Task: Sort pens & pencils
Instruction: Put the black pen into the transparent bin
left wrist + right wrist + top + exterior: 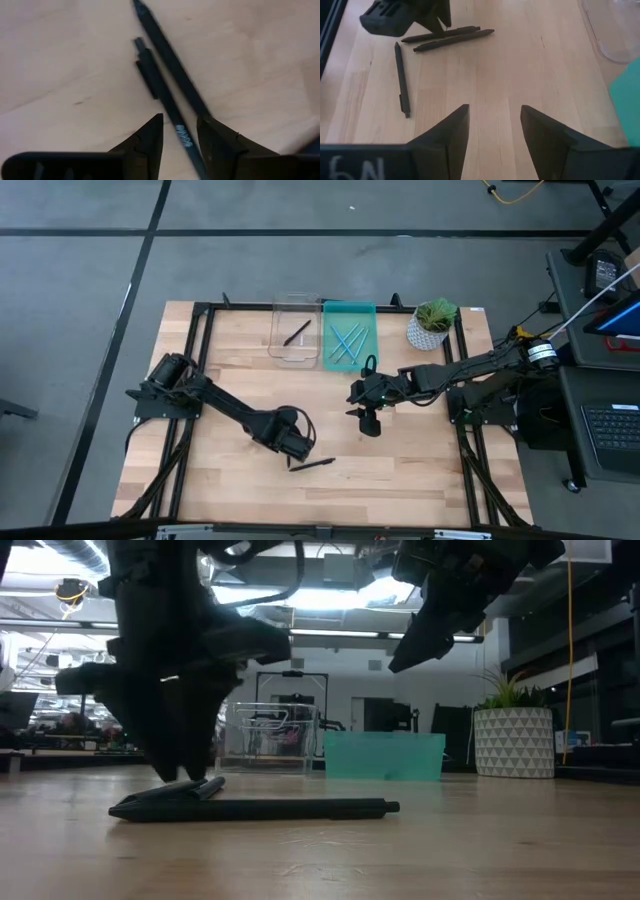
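Two black pens lie side by side on the wooden table, near its front middle. The one with a clip runs between the open fingers of my left gripper, which points down with its tips low on either side of that pen, a gap showing on each side. The other pen lies just beside it; in the low view both lie behind the long pen in front. A third black pen lies apart on the table. My right gripper hangs open above the table's middle, holding nothing.
At the table's far edge stand a clear tray holding one black pen and a teal tray holding several teal sticks. A potted plant stands at the far right. Bare wood lies between the two grippers.
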Available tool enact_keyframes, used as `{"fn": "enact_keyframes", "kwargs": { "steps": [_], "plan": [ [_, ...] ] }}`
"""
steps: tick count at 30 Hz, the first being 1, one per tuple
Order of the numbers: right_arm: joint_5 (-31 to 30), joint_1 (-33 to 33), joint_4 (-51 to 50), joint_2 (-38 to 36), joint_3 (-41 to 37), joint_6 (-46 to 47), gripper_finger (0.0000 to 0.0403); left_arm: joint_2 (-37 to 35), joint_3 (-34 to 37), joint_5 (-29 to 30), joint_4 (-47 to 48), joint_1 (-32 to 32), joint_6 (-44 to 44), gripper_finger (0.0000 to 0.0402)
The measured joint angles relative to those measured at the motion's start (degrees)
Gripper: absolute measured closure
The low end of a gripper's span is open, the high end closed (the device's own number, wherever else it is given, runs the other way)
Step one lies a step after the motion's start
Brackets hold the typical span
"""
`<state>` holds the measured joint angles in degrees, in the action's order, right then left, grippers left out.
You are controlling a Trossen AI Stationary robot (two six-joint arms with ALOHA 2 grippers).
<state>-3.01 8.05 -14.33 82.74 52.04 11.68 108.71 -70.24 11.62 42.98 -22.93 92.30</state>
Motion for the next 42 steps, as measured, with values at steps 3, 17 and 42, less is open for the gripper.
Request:
{"fn": "enact_keyframes", "kwargs": {
  "steps": [3, 17, 42],
  "plan": [
    [0.0, 0.0, -0.13, 0.0, 0.01, 0.02, 0.0223, 0.62, -0.05, -0.12, -0.23, -0.08, 0.18, 0.0289],
    [0.0, 0.0, -0.17, 0.0, 0.01, 0.0, 0.0223, 1.54, -0.24, -1.2, 0.37, -0.71, 0.36, 0.0289],
    [0.0, 0.01, -0.15, 0.0, 0.01, 0.03, 0.0223, -0.9, -0.02, -2.04, 5.02, -0.3, -1.43, 0.0289]
  ]
}}
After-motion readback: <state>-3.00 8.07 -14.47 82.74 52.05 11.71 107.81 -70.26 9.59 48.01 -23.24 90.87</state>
